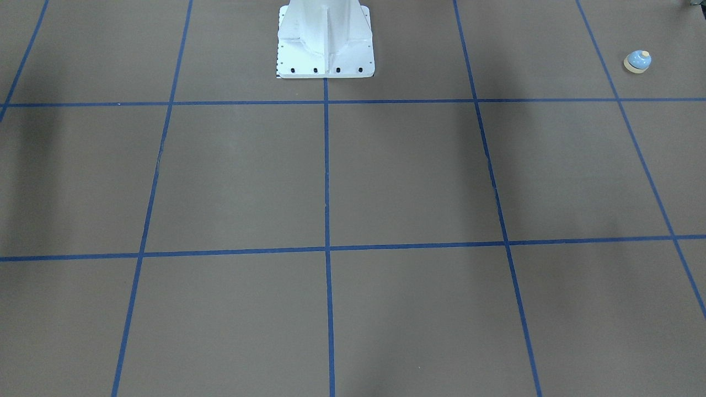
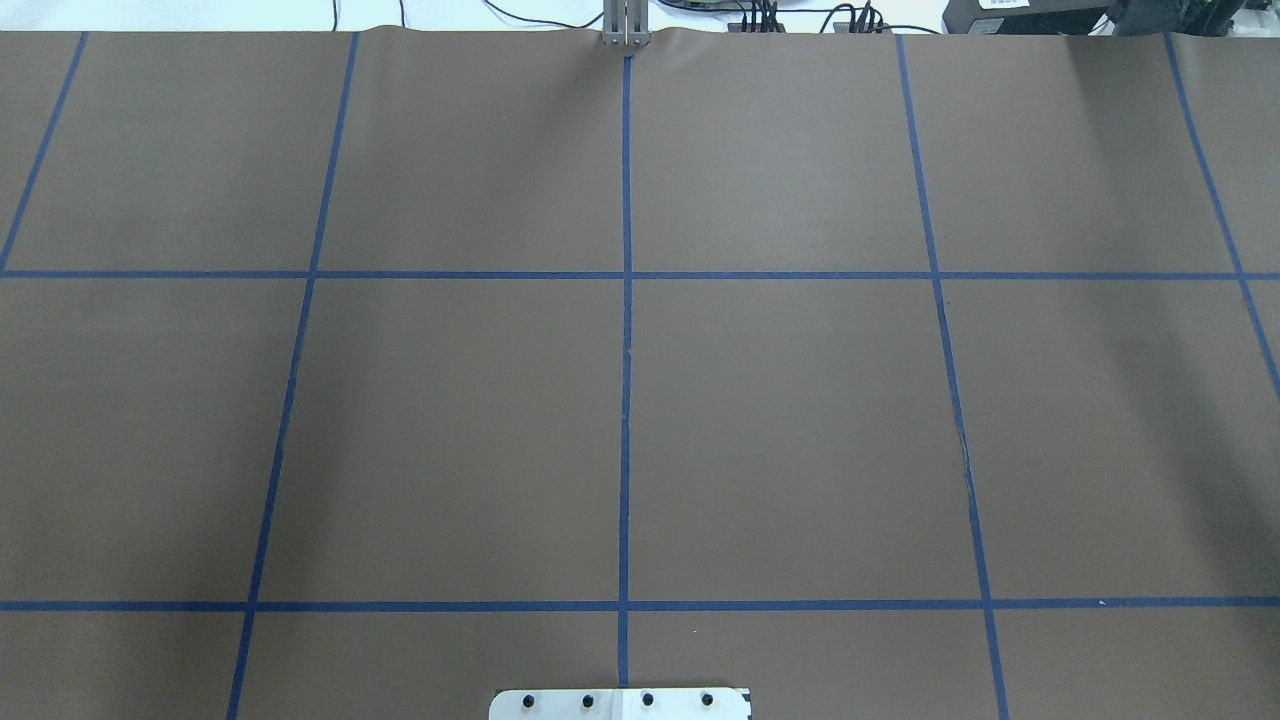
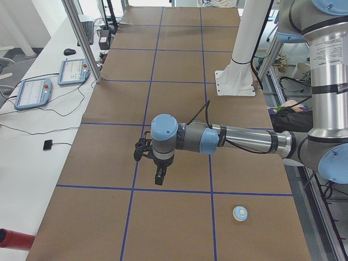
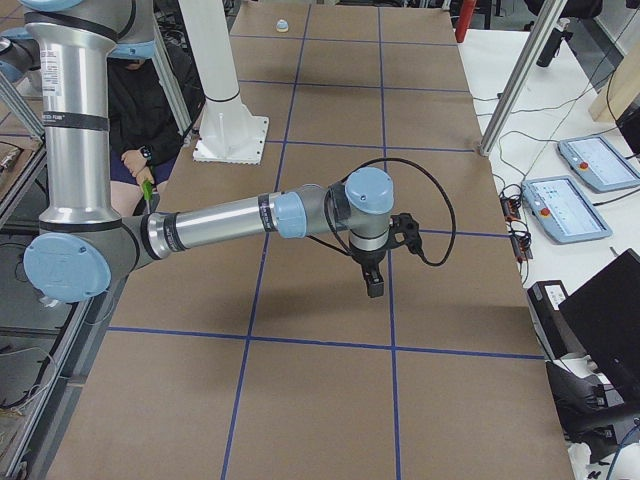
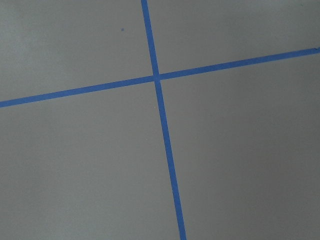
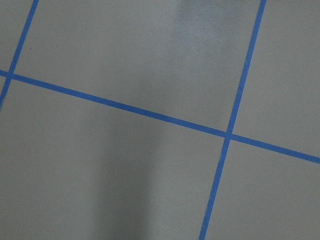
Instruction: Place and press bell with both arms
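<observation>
The bell (image 1: 637, 60) has a light-blue dome and a cream base and stands alone on the brown table near its left end. It also shows in the exterior left view (image 3: 240, 213) and far off in the exterior right view (image 4: 282, 25). My left gripper (image 3: 159, 176) hangs fingers-down above the table, apart from the bell. My right gripper (image 4: 372, 285) hangs fingers-down over the table's other end, far from the bell. I cannot tell whether either gripper is open or shut. Both wrist views show only table and tape lines.
The white pedestal base (image 1: 325, 49) stands at the table's robot-side edge. Blue tape lines (image 2: 626, 400) divide the table into squares. Teach pendants (image 3: 32, 92) lie on a side bench. A seated person (image 4: 140, 130) is beside the table. A red cylinder (image 3: 16, 239) lies at the corner.
</observation>
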You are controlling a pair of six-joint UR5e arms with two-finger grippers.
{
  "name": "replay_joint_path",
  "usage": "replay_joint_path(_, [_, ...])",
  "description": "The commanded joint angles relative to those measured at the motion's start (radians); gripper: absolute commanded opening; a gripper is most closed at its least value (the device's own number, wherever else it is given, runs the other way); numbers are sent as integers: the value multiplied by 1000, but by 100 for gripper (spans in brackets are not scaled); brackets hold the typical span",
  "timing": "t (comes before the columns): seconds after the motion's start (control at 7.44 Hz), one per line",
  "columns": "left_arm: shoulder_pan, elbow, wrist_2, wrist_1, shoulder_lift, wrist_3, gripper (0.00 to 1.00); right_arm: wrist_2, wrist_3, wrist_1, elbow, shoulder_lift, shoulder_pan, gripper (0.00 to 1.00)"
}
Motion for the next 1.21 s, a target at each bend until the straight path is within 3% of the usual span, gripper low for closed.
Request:
replay_joint_path(0.0, [0, -3, 1, -18, 0, 1, 100, 0, 0, 0, 2, 0, 0, 100])
replay_joint_path(1.08, [0, -31, 1, -40, -5, -15, 100, -1, 2, 2, 3, 9, -23, 100])
